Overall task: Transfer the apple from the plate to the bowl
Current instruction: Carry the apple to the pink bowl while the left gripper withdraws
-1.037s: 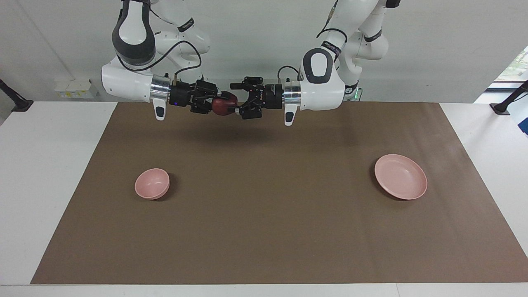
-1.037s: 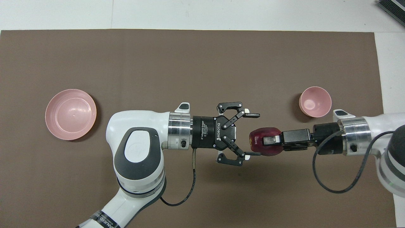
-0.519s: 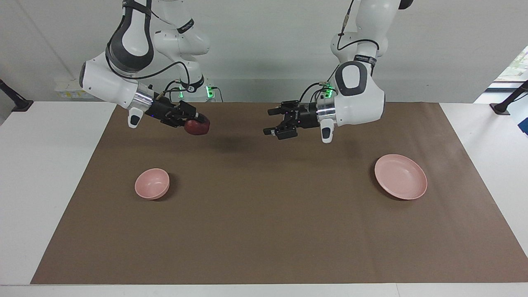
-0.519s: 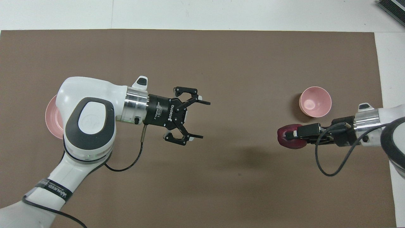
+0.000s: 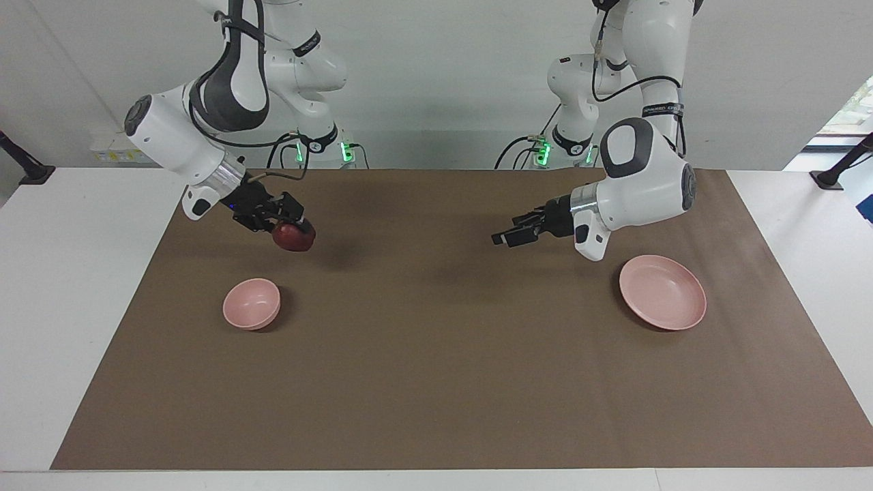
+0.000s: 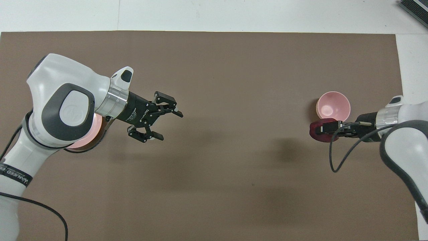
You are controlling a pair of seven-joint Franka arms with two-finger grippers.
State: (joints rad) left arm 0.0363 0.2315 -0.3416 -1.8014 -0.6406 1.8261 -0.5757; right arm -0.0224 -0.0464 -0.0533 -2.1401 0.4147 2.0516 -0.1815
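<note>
The small dark red apple [image 5: 294,237] hangs in the air, with my right gripper [image 5: 290,230] shut on it. It is over the brown mat close beside the pale pink bowl [image 5: 252,303]; in the overhead view the apple [image 6: 313,130] meets the rim of the bowl [image 6: 333,105]. The bowl holds nothing. My left gripper [image 5: 503,239] is open and holds nothing, in the air over the mat beside the wide pink plate [image 5: 662,292]. From above, the left gripper [image 6: 170,127] shows spread fingers, and the left arm covers most of the plate [image 6: 83,143].
A brown mat [image 5: 436,382] covers most of the white table [image 5: 68,286]. Bowl and plate stand at opposite ends of it, the bowl toward the right arm's end. A dark object [image 6: 414,8] lies off the mat at a table corner.
My right gripper has carried the apple from mid-table toward the bowl and lower. My left gripper, open throughout, has drawn back toward the plate.
</note>
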